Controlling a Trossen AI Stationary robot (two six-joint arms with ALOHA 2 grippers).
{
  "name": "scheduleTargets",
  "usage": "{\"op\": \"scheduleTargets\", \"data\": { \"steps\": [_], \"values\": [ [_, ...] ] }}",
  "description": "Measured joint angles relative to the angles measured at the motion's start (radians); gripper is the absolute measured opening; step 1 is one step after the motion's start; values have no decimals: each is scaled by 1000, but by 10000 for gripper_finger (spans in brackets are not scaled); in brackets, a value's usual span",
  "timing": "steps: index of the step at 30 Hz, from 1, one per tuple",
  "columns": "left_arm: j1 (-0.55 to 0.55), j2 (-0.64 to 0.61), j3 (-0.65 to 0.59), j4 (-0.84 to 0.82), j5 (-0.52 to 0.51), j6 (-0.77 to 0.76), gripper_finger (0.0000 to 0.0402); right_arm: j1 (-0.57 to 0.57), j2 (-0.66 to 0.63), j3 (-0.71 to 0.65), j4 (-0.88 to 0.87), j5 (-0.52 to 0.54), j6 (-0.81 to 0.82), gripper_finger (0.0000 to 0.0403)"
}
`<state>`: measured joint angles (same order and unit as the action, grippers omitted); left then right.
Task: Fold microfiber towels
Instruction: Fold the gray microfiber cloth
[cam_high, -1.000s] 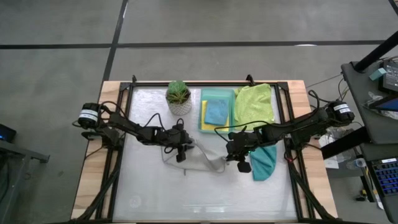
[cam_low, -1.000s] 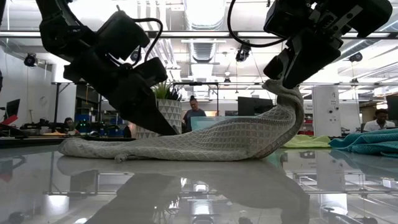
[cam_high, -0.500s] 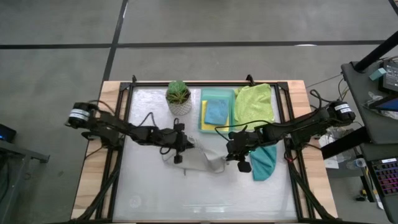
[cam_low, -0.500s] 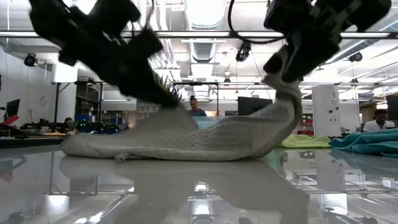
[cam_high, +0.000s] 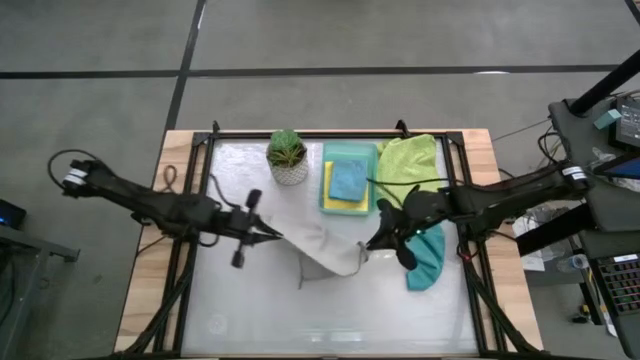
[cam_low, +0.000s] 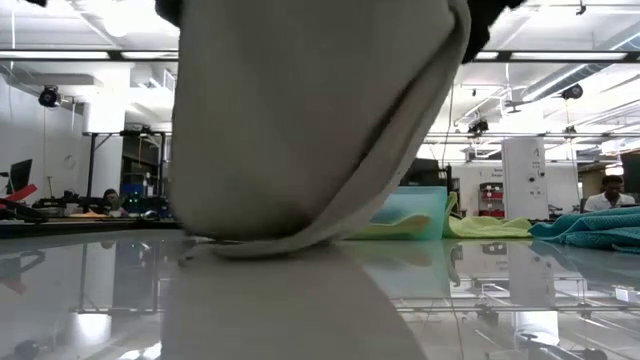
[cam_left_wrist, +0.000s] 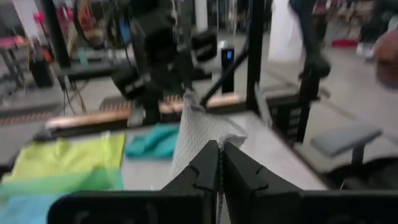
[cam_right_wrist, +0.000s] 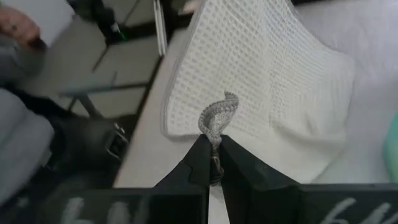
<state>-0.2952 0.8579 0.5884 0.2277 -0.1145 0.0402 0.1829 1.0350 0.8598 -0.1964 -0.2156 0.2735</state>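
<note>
A pale grey microfiber towel (cam_high: 325, 250) hangs between my two grippers over the middle of the table. In the low view this grey towel (cam_low: 300, 120) fills the picture and its lower fold rests on the table. My left gripper (cam_high: 274, 236) is shut on its left end and my right gripper (cam_high: 372, 243) is shut on its right end. A teal towel (cam_high: 425, 262) lies crumpled just right of my right gripper. A lime green towel (cam_high: 410, 165) lies at the far right. A light blue towel (cam_high: 348, 180) lies on a yellow one (cam_high: 328, 190) in the tray. My left gripper pinches the grey towel's upper left corner (cam_left_wrist: 196, 118) between its two fingers. The fingers lie about level and come from the table's left. The towel hangs below them with its lower fold (cam_low: 260, 243) on the table. My right gripper pinches a bunched corner (cam_right_wrist: 217, 117) of the grey towel between its two fingers. The fingers slant down and come from the table's right. The towel (cam_right_wrist: 267, 81) spreads away from them and hangs toward the table.
A potted plant (cam_high: 287, 155) stands at the far middle, next to the mint-green tray (cam_high: 350, 152). Black frame rails (cam_high: 195, 200) run along the table's left and right sides. The near half of the table (cam_high: 320, 320) is bare glossy surface.
My left gripper has taken hold of the towel's left end, risen and drawn back toward the table's left edge, tipping from pointing down to level. My right gripper has risen too. The towel, which lay stretched along the table, now hangs between them with only its lower fold down.
</note>
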Motion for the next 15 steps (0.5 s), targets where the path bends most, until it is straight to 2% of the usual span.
{"op": "scheduleTargets", "data": {
  "steps": [4,8,11,15],
  "values": [
    [-2,-83,1,-1,-36,-1,0,0,-27,49,1,35,53,13],
    [-1,-135,21,1,-119,11,0,-1,-30,134,-26,45,58,13],
    [-1,-163,28,-1,-184,19,0,0,-20,207,-98,96,17,13],
    [-1,-188,28,-10,-207,22,0,0,11,285,-225,174,-42,13]
  ]
}}
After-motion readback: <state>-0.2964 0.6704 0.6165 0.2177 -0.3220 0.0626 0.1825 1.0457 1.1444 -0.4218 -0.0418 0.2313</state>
